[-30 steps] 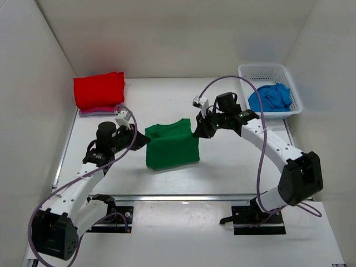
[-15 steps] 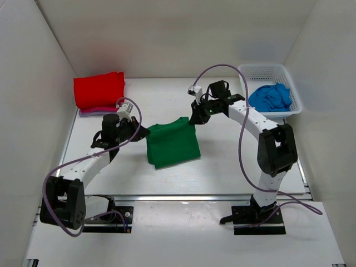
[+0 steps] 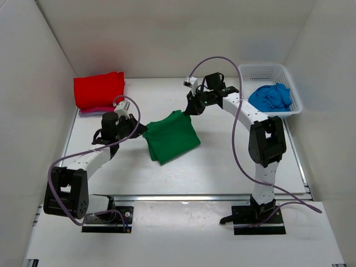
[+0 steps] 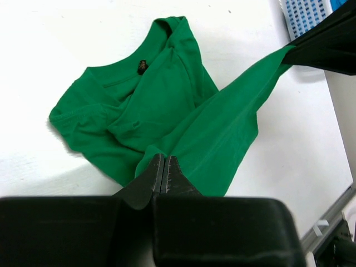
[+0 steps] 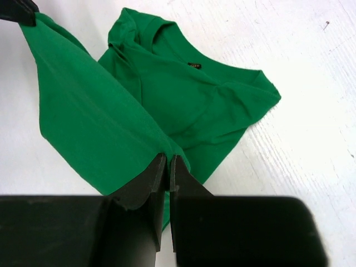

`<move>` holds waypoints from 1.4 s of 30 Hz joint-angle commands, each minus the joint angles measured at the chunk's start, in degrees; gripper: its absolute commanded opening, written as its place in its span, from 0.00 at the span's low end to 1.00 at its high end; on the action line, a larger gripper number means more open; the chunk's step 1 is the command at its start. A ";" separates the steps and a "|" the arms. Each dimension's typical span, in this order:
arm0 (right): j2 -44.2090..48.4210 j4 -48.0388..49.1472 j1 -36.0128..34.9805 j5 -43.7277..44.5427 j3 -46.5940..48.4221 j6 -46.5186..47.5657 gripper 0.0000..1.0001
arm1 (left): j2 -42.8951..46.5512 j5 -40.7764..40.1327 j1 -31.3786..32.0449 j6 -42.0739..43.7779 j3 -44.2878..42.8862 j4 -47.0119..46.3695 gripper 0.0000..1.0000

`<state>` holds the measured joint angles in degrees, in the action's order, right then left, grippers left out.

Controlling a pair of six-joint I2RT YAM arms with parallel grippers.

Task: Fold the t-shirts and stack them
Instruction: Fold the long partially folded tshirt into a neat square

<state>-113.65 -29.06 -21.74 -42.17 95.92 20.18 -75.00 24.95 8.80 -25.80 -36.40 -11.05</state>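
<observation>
Green t-shirt (image 3: 171, 139) has swung backward, upper edge stretched taut, rest rumpled

A t-shirt (image 3: 169, 139) lies partly on the table (image 3: 222, 167). Behind it, left, sits a folded stack (image 3: 99, 90); behind it, right, a basket (image 3: 261, 71) holds another shirt (image 3: 270, 97).

The flat white table (image 3: 222, 161) carries three things directly. At its far left corner lies a pink cloth t-shirt (image 3: 89, 112), mostly covered by a folded red cloth t-shirt (image 3: 99, 89). A white plastic mesh basket (image 3: 261, 72) stands at the far right corner. In the middle, a bright green cloth t-shirt (image 3: 169, 139) rests partly on the surface, one edge raised off it.
</observation>
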 commanded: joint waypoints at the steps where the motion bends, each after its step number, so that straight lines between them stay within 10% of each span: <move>1: -2.54 2.43 0.03 -0.89 3.65 1.35 0.00 | -0.84 -2.45 -1.32 -0.39 -0.51 -2.84 0.00; 42: 39.02 -1.97 -11.67 9.65 -24.64 -4.89 0.00 | 35.54 0.27 4.38 1.99 -4.29 30.56 0.00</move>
<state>-77.14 -31.20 -33.32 -33.39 69.95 16.27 -40.64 26.76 12.32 -23.79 -37.60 17.21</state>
